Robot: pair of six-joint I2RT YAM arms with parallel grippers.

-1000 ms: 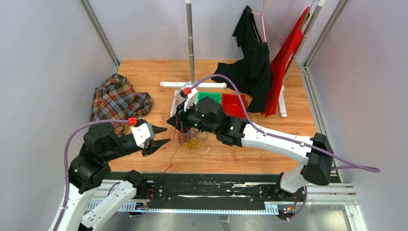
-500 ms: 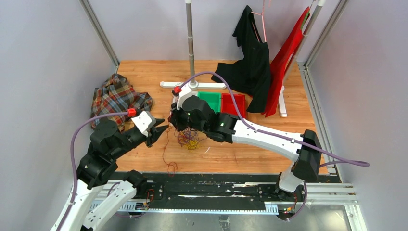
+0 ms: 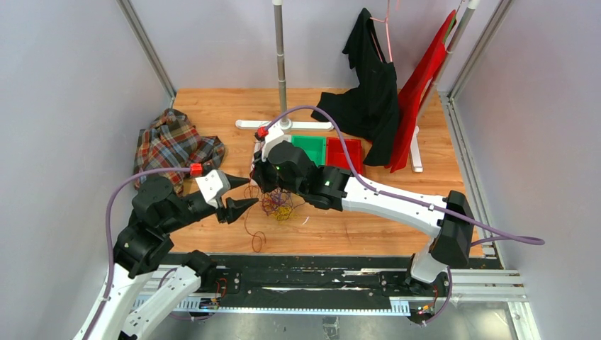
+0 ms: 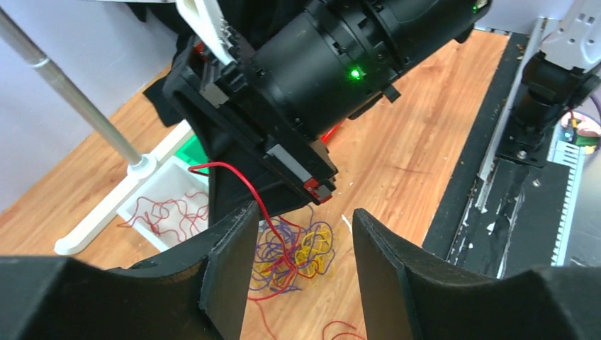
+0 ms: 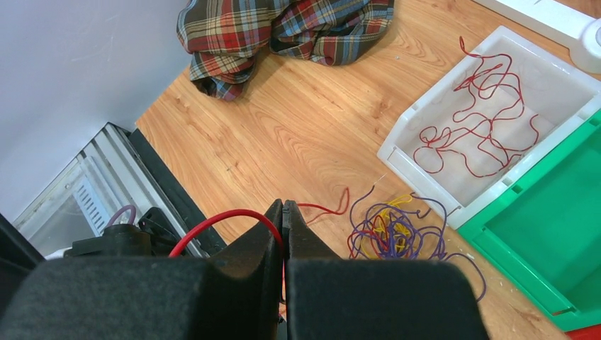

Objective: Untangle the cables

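A small tangle of cables (image 3: 278,204) in purple, yellow and red lies on the wooden table, also seen as the tangle (image 4: 298,251) and the tangle (image 5: 393,230). My right gripper (image 5: 283,207) is shut on a red cable (image 5: 220,221) that arcs left out of the jaws. This red cable (image 4: 244,185) runs down into the tangle, close past my left gripper's left finger (image 4: 230,273). My left gripper (image 4: 305,244) is open just left of the tangle, with only that strand passing between its fingers. From above, the left gripper (image 3: 250,192) points at the right gripper's wrist (image 3: 283,163).
A white tray (image 5: 560,88) holds loose red cables (image 5: 482,127), with a green tray (image 5: 560,234) and a red tray (image 3: 344,152) beside it. A plaid cloth (image 3: 173,145) lies at the left. A garment rack (image 3: 281,64) with black and red clothes stands behind. A red strand (image 3: 251,230) trails toward the front edge.
My left gripper has opened wider and shifted slightly right toward the tangle. The right arm swung left a second ago and has held still since, shut on the red cable.
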